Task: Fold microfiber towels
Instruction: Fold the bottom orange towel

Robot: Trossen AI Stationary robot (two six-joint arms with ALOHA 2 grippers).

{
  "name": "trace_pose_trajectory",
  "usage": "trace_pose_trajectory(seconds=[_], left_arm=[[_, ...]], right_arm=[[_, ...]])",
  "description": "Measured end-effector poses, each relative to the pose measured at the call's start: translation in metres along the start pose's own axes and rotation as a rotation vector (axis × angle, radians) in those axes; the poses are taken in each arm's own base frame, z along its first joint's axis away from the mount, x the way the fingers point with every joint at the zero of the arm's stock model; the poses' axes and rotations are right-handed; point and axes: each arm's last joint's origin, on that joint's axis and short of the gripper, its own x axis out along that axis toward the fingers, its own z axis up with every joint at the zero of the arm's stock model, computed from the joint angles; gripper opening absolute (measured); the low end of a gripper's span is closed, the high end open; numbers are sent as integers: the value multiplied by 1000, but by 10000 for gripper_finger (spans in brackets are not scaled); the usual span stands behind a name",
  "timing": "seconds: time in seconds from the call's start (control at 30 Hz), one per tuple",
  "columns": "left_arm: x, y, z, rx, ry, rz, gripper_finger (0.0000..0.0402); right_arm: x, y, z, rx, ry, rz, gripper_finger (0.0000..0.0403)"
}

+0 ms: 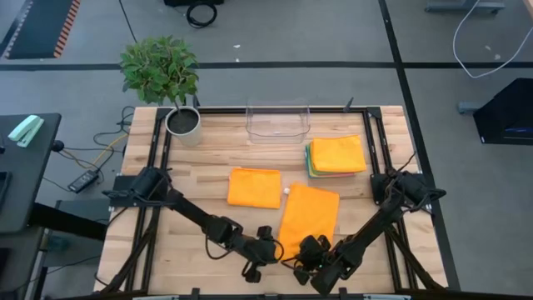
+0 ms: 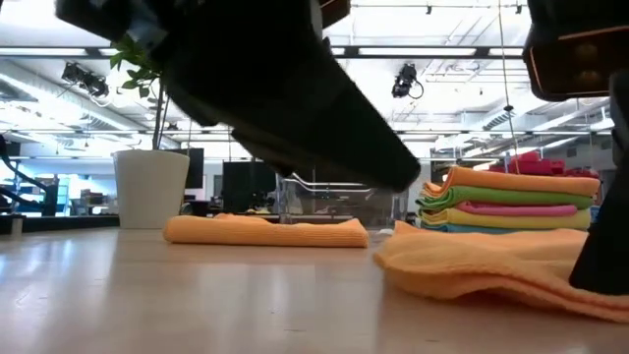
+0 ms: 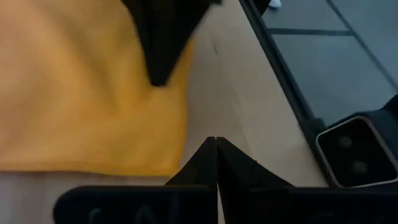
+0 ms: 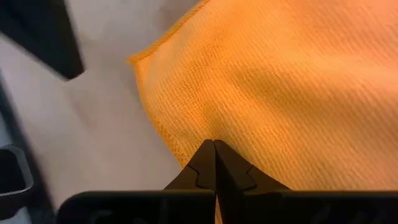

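Note:
An orange towel [image 1: 310, 215] lies on the table, a longish, slightly skewed rectangle. My right gripper [image 4: 214, 144] is shut, its tips at this towel's near edge, a little way from the near left corner [image 4: 135, 59]. My left gripper [image 3: 216, 142] is also shut. It hovers over bare wood just off that same corner and holds nothing. A second orange towel [image 1: 255, 187] lies folded at the table's middle. Several more coloured towels sit in a stack [image 1: 336, 156] at the far right. My right gripper's shut fingertips meet the orange towel at its near edge [image 4: 181, 149], slanting down from the table's near right. Whether the cloth is pinched between them or only lies under them, I cannot tell. The towel lies flat on the table.
A clear plastic bin [image 1: 277, 121] stands at the far edge, with a potted plant [image 1: 183, 123] at the far left corner. Bare wood lies left of the towels. The table's black frame [image 3: 280, 68] runs close by both grippers at the near edge.

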Motion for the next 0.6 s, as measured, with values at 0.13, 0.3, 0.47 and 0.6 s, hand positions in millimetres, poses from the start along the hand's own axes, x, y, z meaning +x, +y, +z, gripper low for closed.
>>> trace_pose_trajectory(seconds=[0.13,0.3,0.47,0.6], left_arm=[[1,-2,-3,66,-15,62,10],[1,0,0,184,-53,142,19],[3,-2,-3,306,-39,152,34],[11,-6,1,313,-64,144,72]], right_arm=[[-8,-7,5,28,-2,-67,3],[-10,-7,6,30,11,-69,3],[-9,-6,6,58,11,-64,3],[-9,-6,6,65,13,-59,3]])
